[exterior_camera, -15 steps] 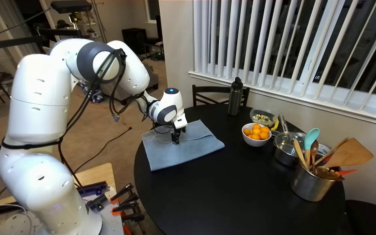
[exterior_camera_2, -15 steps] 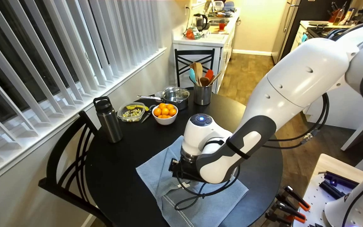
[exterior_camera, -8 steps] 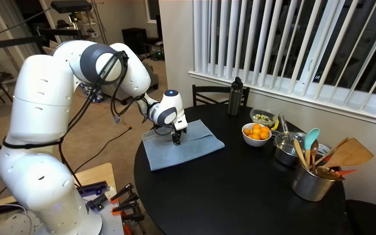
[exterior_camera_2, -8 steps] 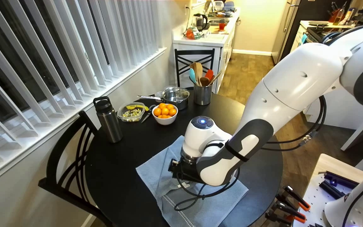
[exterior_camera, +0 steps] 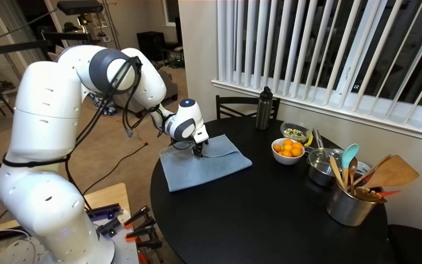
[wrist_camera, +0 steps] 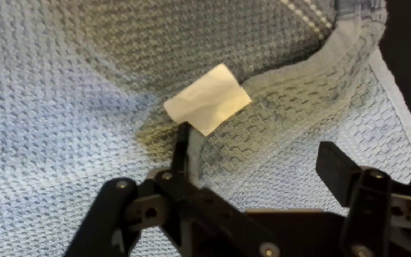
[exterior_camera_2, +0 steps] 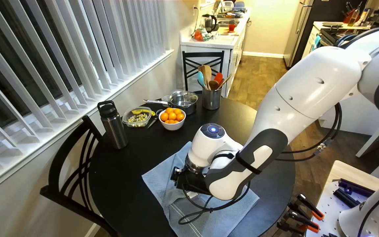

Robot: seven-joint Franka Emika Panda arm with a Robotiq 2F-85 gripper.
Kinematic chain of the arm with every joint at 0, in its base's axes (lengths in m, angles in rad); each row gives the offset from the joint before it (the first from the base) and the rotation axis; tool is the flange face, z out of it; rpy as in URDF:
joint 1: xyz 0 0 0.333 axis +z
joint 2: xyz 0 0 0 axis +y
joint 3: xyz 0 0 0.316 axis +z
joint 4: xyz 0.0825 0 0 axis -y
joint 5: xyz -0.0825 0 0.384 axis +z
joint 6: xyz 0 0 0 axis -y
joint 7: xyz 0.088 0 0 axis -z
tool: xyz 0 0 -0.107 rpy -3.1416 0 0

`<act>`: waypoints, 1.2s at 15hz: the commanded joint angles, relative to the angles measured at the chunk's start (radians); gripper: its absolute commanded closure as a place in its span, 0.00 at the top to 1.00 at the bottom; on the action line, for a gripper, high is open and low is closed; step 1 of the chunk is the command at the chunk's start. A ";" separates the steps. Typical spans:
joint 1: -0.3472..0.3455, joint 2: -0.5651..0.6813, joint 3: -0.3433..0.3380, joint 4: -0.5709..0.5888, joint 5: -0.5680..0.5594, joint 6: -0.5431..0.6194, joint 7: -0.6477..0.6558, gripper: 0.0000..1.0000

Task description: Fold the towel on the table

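Note:
The pale grey-blue towel (exterior_camera: pixel 203 172) (exterior_camera_2: pixel 163 174) lies on the round black table (exterior_camera: pixel 269 212), with one part lapped over the rest. It shows in both exterior views, partly under the arm. In the wrist view a raised towel edge with a white tag (wrist_camera: pixel 207 100) curls across the cloth. My gripper (wrist_camera: pixel 257 150) is open just above the towel. Its left finger is at the edge beside the tag, and its right finger is over the cloth further right. Whether the left finger touches the towel I cannot tell. The fingertips (exterior_camera: pixel 198 150) are small in an exterior view and hidden in another.
A white bowl of oranges (exterior_camera: pixel 287 151), a clear food container (exterior_camera: pixel 296 132), a metal pot (exterior_camera: pixel 321 172) and a utensil holder (exterior_camera: pixel 350 209) stand on the table. A dark bottle (exterior_camera: pixel 264 110) stands near the chair (exterior_camera_2: pixel 71 184). A cable (exterior_camera_2: pixel 209 208) hangs from the wrist over the towel.
The hand has tilted and shifted slightly, and its fingertips have stayed at about the same height. The towel has not visibly moved.

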 commanded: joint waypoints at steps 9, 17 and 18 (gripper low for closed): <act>0.078 -0.029 -0.098 -0.035 -0.017 0.032 0.047 0.08; 0.197 -0.058 -0.209 -0.027 -0.045 0.021 0.056 0.03; 0.210 -0.057 -0.222 -0.017 -0.049 0.021 0.053 0.03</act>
